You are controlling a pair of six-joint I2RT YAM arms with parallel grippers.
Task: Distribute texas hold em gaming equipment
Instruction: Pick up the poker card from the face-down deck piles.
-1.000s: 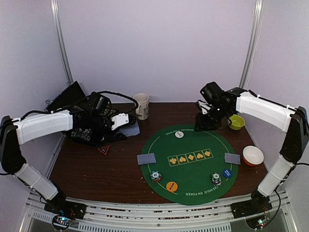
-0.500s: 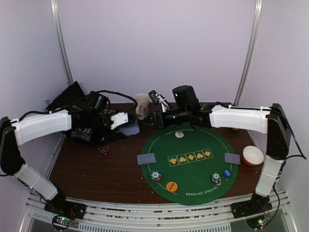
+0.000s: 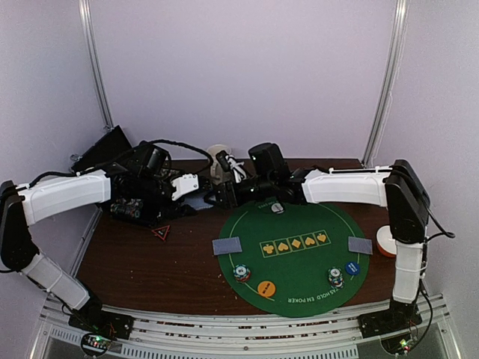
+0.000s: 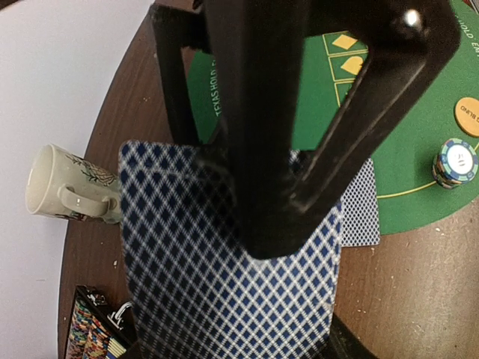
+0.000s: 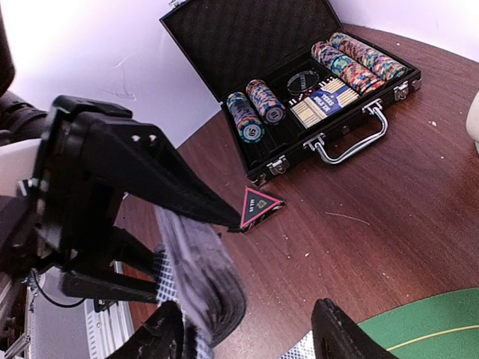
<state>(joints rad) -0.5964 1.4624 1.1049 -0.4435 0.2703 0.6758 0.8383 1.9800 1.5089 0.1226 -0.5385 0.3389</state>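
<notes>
Clamps a thick deck of playing cards [image 4: 224,299] in the left gripper [image 3: 196,194], jaws closed on the pack, one black finger [image 4: 262,149] lying across its back. Shows a dark-blue diamond lattice on white over that whole back, with rounded corners; seen edge-on from the right wrist, looks grey and blurred. Holds the right gripper [image 5: 247,338] spread wide right at the deck, one fingertip [image 5: 166,335] just beside its edge, nothing gripped.

Just beyond both grippers, toward the wall: a beige mug [image 4: 52,187]. Behind the left gripper, under its own arm: an open black case [image 5: 254,45] with rows of striped chips [image 5: 355,63], and beside it a red triangle marker [image 5: 258,206].

To the right gripper's side, a round green mat [image 3: 329,221]. Nearest the grippers on it, a white disc [image 3: 278,208]. Farther out, a face-down card [image 3: 227,245] and, well apart, a second card [image 3: 360,244], both with the same blue back. Farthest, toward the arm bases: a striped chip stack [image 3: 241,273], an orange disc [image 3: 266,288], another chip stack [image 3: 336,277] and a blue disc [image 3: 352,268]. Off the mat, behind the right arm, part of an orange-and-white bowl [image 3: 383,243].
</notes>
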